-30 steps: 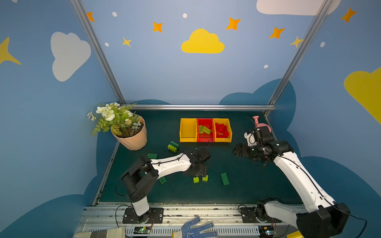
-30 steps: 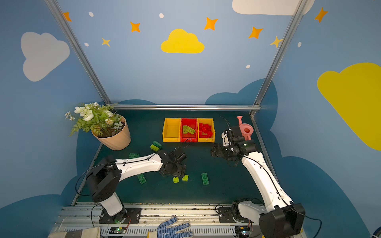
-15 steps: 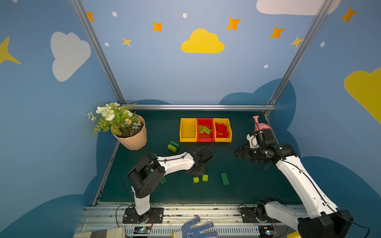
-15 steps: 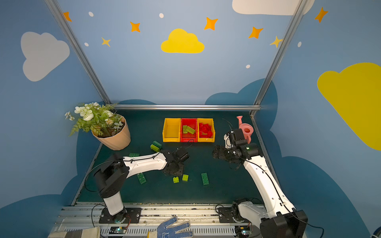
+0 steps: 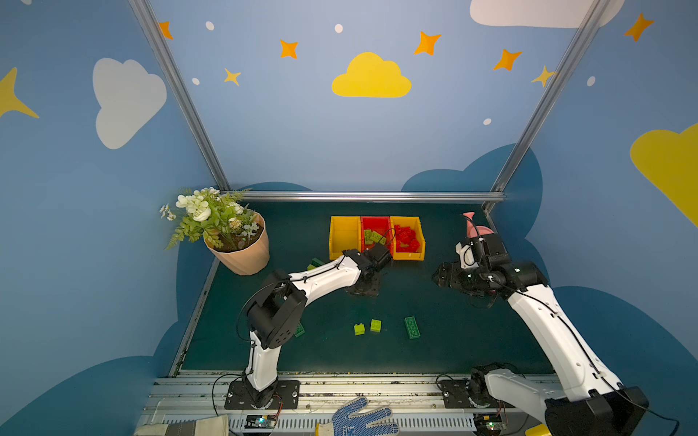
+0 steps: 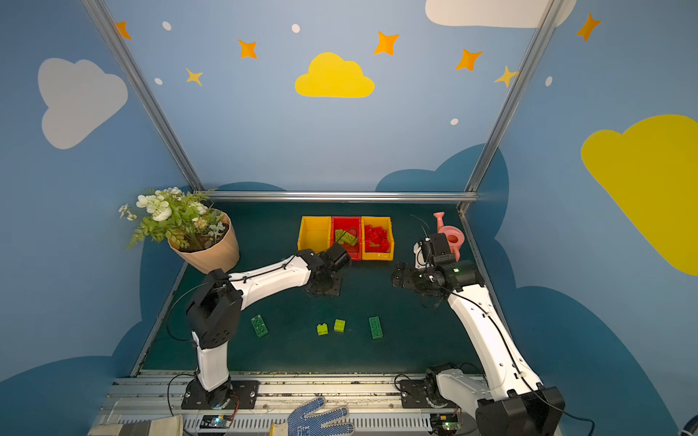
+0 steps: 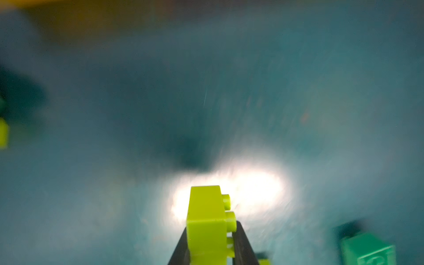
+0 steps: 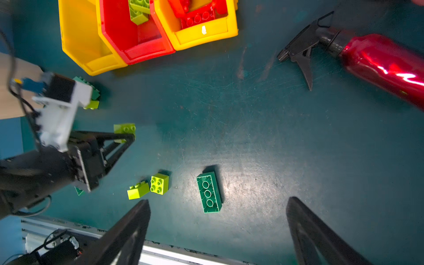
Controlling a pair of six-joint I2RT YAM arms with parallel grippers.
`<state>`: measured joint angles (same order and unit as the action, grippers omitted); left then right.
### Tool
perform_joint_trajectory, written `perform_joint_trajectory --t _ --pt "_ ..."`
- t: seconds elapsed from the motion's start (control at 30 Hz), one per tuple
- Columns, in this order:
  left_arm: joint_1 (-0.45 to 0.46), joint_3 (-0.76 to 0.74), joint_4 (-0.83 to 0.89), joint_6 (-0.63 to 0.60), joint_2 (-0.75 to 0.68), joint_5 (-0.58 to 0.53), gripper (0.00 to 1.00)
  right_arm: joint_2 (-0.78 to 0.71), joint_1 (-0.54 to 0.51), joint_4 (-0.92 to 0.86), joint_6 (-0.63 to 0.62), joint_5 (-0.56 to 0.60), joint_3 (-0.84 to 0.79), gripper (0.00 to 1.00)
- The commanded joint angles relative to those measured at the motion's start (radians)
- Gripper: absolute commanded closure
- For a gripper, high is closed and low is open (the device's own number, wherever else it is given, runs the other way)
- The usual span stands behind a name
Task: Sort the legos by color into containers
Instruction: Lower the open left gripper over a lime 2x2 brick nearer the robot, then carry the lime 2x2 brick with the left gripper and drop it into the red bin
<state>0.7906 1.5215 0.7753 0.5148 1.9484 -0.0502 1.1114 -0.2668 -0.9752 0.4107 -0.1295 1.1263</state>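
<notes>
Three open-top containers point(image 5: 342, 234) joined in a row at the back of the surface: yellow, red point(image 5: 374, 219), yellow point(image 5: 409, 256). Lime bricks point(image 5: 374, 237) heaped in the red one, red bricks point(image 5: 406, 238) piled in the yellow one on its right. A short lime brick point(image 7: 206, 224) pinched between the left fingers point(image 7: 243, 247), studs pointing sideways. Nearer the front, a tipped lime brick point(image 5: 359, 329) just beside a studs-up lime brick point(image 5: 376, 325). A long dark green brick point(image 5: 412, 327) flat to their right, a second long dark green brick point(image 6: 259, 325) well to their left. A dark green block point(image 8: 96, 90) touching a small lime piece point(image 8: 92, 105), near the left yellow bin.
</notes>
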Motion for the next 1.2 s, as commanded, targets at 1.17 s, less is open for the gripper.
perform_joint_trajectory --t 1.17 --pt "-0.284 1.083 0.130 -0.193 0.633 0.256 0.64 0.177 0.035 0.024 0.079 0.089 0.153 0.09"
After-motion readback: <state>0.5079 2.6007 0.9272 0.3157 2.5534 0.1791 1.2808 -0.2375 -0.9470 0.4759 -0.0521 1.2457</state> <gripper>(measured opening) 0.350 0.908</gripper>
